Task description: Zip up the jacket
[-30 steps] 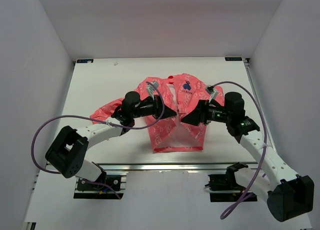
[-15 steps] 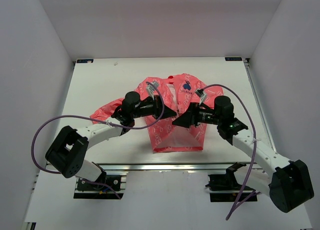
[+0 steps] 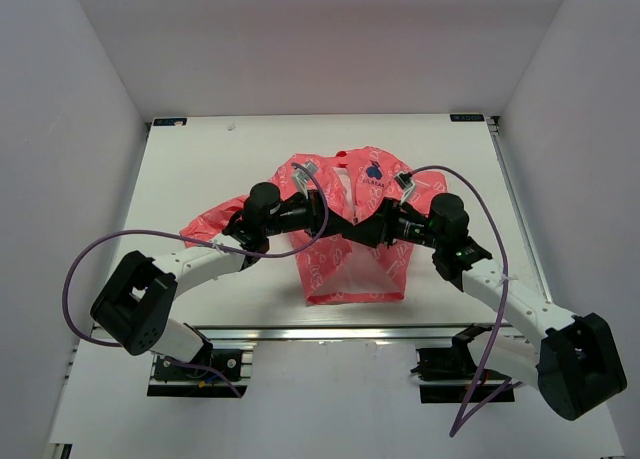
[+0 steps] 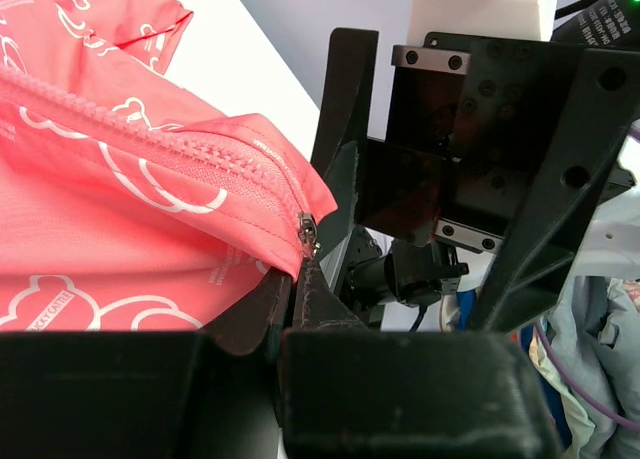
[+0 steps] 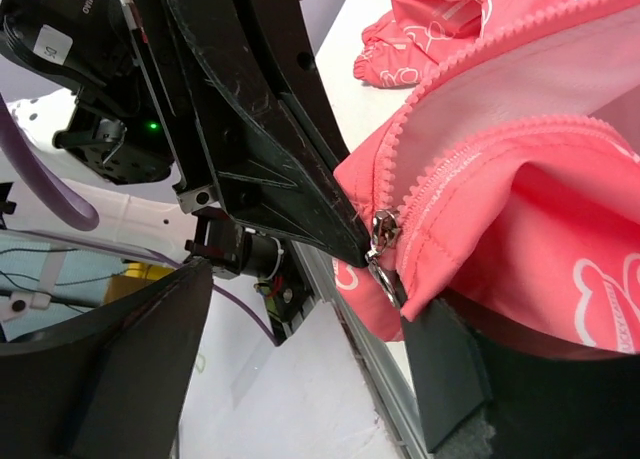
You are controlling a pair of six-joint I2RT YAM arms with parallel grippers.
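The coral-pink jacket [image 3: 345, 274] with white print is mid-table with its front edge held up, its dark blue emblem [image 3: 373, 174] at the far side. My left gripper [image 3: 343, 224] is shut on the jacket's front edge just beside the zipper teeth; in the left wrist view [image 4: 291, 282] the metal slider [image 4: 308, 229] sits right above its tips. My right gripper [image 3: 366, 230] faces it tip to tip and is open. In the right wrist view [image 5: 305, 299] the slider and its pull tab [image 5: 383, 247] hang between the spread fingers, close to the right finger [image 5: 445, 379].
The white table [image 3: 200, 169] is boxed in by white walls on three sides. An aluminium rail [image 3: 330, 334] runs along its near edge. Purple cables [image 3: 110, 244] loop off both arms. The jacket's left sleeve [image 3: 205, 222] stretches under my left arm.
My right gripper has moved left across the jacket front until its tips meet my left gripper at the zipper. The left arm and the jacket have stayed put.
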